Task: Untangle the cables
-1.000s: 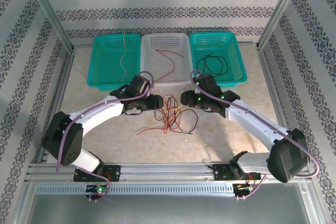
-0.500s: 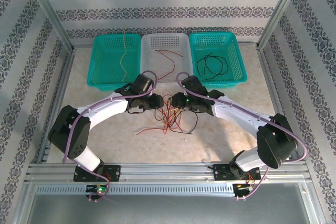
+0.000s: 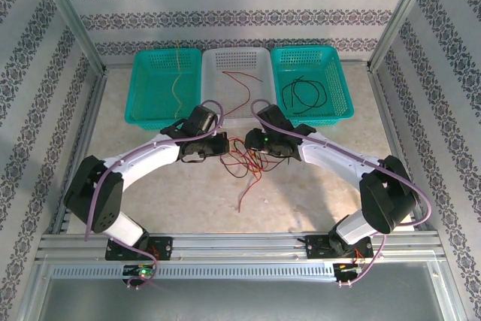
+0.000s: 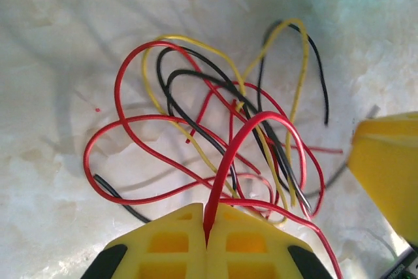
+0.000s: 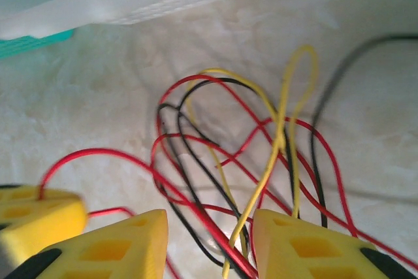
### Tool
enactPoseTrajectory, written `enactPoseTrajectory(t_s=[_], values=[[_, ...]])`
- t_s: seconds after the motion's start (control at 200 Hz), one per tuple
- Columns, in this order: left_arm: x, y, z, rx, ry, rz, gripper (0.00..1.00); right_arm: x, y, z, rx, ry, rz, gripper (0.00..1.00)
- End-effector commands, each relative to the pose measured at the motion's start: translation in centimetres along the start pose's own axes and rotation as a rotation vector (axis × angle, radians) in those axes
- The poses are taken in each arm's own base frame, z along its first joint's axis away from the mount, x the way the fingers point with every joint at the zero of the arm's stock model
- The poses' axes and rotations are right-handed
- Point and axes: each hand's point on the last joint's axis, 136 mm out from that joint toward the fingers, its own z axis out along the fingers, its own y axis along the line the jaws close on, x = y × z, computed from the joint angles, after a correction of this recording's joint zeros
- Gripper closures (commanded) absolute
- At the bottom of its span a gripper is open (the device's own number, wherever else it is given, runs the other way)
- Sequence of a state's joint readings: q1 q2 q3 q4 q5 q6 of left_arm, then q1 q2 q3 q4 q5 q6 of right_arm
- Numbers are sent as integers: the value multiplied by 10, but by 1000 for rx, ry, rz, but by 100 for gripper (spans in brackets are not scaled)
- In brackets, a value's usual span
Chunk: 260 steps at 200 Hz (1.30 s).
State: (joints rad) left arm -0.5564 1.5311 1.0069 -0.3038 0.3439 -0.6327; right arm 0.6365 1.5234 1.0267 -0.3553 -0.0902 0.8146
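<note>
No readable text, label, brand or number (wallpaper [image 3: 225, 16] merely ornamental).

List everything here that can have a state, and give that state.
Left gripper, shut on a red strand of the tangle
Right gripper, open, strands between its fingers
Tangle, knotted, lying on the table
Left teal basket, holds a yellow cable
White basket, holds a red cable
Right teal basket, holds a black cable

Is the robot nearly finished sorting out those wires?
Not yet. One yellow cable, one red cable and one black cable already lie in separate baskets. The left gripper pinches a red strand of the tangle; the right gripper stands open around others. That knot is left.
</note>
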Motion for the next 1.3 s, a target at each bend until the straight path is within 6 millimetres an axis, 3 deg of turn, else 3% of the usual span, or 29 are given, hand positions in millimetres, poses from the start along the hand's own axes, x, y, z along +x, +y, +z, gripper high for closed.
enactPoseTrajectory(t_s=[0.0,0.3,0.55,0.68,0.879,1.024,1.099,1.294], values=[[10,-8,-11,57,11,30,100,4,-18,9,42,12,66,61],[24,-22,-21,135,36,65,100,-1,-11,20,26,36,67,60],[25,-26,-42,133,19,107,100,-1,-1,27,12,62,46,64],[20,-35,-54,148,0,119,100,-4,5,7,1,7,-7,63],[1,-66,-78,242,-44,115,100,-11,7,-46,-21,-103,-96,59],[-10,-88,-96,300,-56,135,100,-6,31,-84,-158,-184,-213,50],[-16,-98,-107,322,-66,142,100,2,38,-87,-197,-170,-258,46],[-31,-130,-146,396,-105,205,100,19,43,-67,-229,-93,-259,48]])
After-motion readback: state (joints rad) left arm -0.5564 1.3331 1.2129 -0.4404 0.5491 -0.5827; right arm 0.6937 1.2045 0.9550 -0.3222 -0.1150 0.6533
